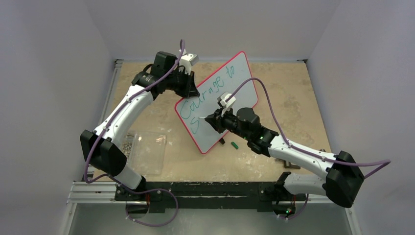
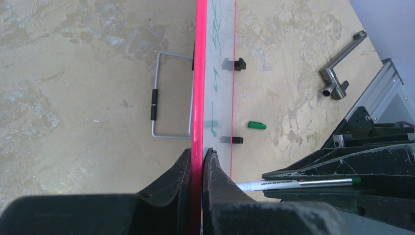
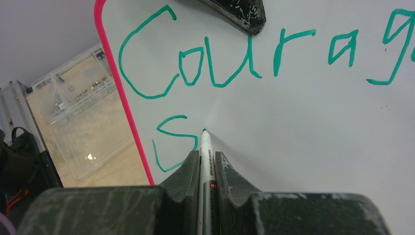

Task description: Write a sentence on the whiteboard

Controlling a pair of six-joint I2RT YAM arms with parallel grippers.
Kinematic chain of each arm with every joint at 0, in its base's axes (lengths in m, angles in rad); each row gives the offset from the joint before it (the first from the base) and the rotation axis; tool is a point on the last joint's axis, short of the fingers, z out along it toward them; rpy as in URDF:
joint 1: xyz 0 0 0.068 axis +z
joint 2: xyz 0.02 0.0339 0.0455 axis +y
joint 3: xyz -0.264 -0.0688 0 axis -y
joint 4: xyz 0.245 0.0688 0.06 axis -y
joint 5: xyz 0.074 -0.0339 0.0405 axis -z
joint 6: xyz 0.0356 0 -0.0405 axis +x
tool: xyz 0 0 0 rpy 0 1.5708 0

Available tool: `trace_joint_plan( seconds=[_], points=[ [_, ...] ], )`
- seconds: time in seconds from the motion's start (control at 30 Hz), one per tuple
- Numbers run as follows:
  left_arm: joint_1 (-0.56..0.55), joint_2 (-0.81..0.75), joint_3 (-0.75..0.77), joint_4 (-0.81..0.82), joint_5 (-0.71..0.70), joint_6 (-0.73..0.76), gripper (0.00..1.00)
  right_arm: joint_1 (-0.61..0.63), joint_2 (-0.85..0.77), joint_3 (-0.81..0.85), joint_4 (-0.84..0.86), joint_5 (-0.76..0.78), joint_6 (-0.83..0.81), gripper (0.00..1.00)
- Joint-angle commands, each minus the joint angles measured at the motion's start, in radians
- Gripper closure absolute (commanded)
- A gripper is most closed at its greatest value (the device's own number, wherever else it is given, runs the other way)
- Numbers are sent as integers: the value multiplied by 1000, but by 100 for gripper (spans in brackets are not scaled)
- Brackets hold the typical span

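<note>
The whiteboard (image 1: pixel 235 83) is clamped by the left tool (image 2: pixel 199 154) and the marker (image 3: pixel 205 146) gripped by the right tool (image 3: pixel 206 156); the sentence (image 3: pixel 277 56) could be skewed by overpressing.

The whiteboard (image 1: pixel 235 83) stands on edge across the middle of the table (image 1: pixel 293 98), walling front from back. The left gripper (image 2: pixel 199 152) clamps its rim; the right gripper (image 3: pixel 206 155), pinching a marker (image 3: pixel 204 142), crowds the written face. Behind, a wire stand (image 2: pixel 169 95) juts out. In front lie a green cap (image 2: pixel 257 125) and a metal crank (image 2: pixel 337 73); a clear box (image 1: pixel 147 152) sits left. Open surface lies far right.
</note>
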Motion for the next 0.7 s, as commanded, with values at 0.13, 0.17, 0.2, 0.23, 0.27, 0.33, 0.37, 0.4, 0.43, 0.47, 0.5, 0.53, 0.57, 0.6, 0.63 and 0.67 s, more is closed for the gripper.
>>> trace_joint_plan(
  seconds=[0.13,0.17,0.2,0.23,0.27,0.33,0.37,0.4,0.43,0.47,0.5,0.53,0.57,0.6,0.63,0.67],
  points=[
    [8,-5,-16,-98,-218,97,100,-3,6,21,-9,142,-27,100],
    [8,-4,-17,-100,-218,98,100,-3,6,27,-15,152,-28,100],
    [7,-4,-16,-100,-218,98,100,-3,6,32,-20,162,-27,100],
    [8,-5,-17,-100,-219,98,100,-3,6,36,-25,171,-25,100],
    [8,-5,-17,-99,-218,98,100,-3,5,40,-30,174,-22,100],
    [8,-4,-16,-99,-218,98,100,-3,-2,46,-38,170,-21,100],
    [8,-3,-16,-100,-219,98,100,-3,-8,48,-41,165,-22,100],
    [7,-2,-17,-101,-218,97,100,-3,-16,50,-43,157,-21,100],
    [7,-2,-16,-100,-218,97,100,-3,-24,51,-47,152,-22,100],
    [8,-3,-16,-101,-218,98,100,-3,-33,52,-50,143,-22,100],
    [8,-2,-16,-100,-218,98,100,-3,-43,54,-52,127,-21,100],
    [8,-2,-16,-100,-219,98,100,-3,-51,56,-54,114,-23,100],
    [7,-3,-16,-101,-218,97,100,-3,-60,58,-56,107,-25,100],
    [8,-2,-17,-101,-218,98,100,-3,-67,62,-52,95,-32,100],
    [8,-4,-17,-99,-218,98,100,-3,-73,66,-48,83,-35,100],
    [8,-4,-16,-100,-218,98,100,-3,-78,71,-48,77,-31,100]
  ],
)
